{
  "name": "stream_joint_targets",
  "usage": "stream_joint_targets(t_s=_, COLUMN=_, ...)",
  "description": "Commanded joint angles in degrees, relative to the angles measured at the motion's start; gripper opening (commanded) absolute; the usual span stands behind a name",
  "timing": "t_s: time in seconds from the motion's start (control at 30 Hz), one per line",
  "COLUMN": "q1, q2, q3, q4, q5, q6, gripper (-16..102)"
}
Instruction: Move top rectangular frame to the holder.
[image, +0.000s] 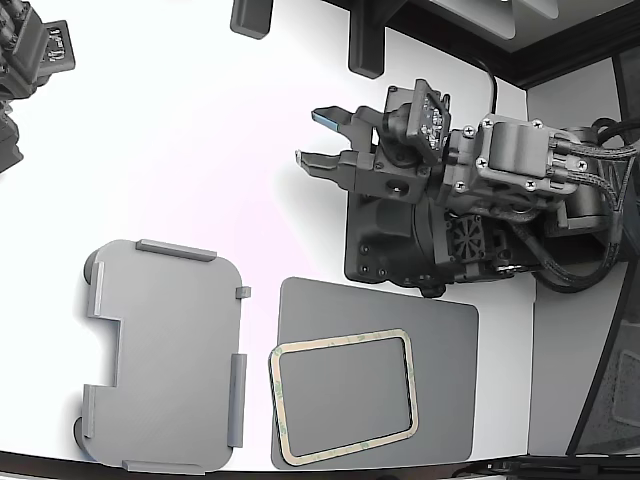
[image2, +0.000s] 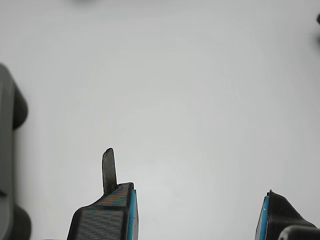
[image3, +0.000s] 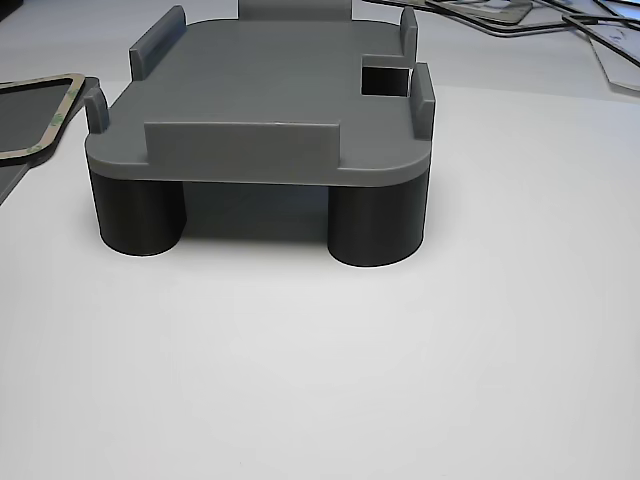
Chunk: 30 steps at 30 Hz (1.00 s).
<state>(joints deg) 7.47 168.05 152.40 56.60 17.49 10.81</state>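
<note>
The top rectangular frame (image: 411, 385), a thin beige ring with green blotches, lies flat on a dark grey mat (image: 445, 340) at the bottom of the exterior view. Its corner shows in the other view (image3: 62, 112). The holder (image: 165, 355), a light grey tray with raised tabs and a side notch, sits to the frame's left in the exterior view. It stands on dark round legs in the other view (image3: 270, 90), and its edge shows in the wrist view (image2: 5, 150). My gripper (image: 310, 138) (image2: 197, 220) is open and empty above bare white table, well away from the frame.
A second arm (image: 30, 60) sits at the exterior view's top left. Two dark blocks (image: 365, 45) stand at the back edge. My gripper's dark body (image: 400, 240) sits just behind the mat. Several thin flat pieces (image3: 500, 15) lie behind the holder in the other view.
</note>
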Motion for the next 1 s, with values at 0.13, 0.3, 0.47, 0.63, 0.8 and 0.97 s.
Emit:
stream_joint_targets(t_s=0.13, q1=-1.0, q2=-4.0, q3=-8.6, q4=-2.5, q5=-1.7, q6=-4.0, gripper=100)
stream_joint_targets(t_s=0.3, q1=-1.0, q2=-2.7, q3=-7.6, q4=-6.2, q5=-2.0, q6=-5.4, gripper=100)
stream_joint_targets(t_s=0.47, q1=0.2, q2=-7.7, q3=-12.0, q4=-7.6, q5=-3.4, q6=-6.2, gripper=100)
stream_joint_targets(t_s=0.63, q1=8.8, q2=-21.8, q3=-26.1, q4=3.2, q5=-0.6, q6=-1.8, gripper=100)
stream_joint_targets(t_s=0.8, q1=17.1, q2=-30.9, q3=-35.8, q4=10.0, q5=0.3, q6=4.7, gripper=100)
stream_joint_targets(t_s=0.97, q1=24.3, q2=-41.4, q3=-46.5, q4=21.7, q5=-2.4, q6=14.5, gripper=100)
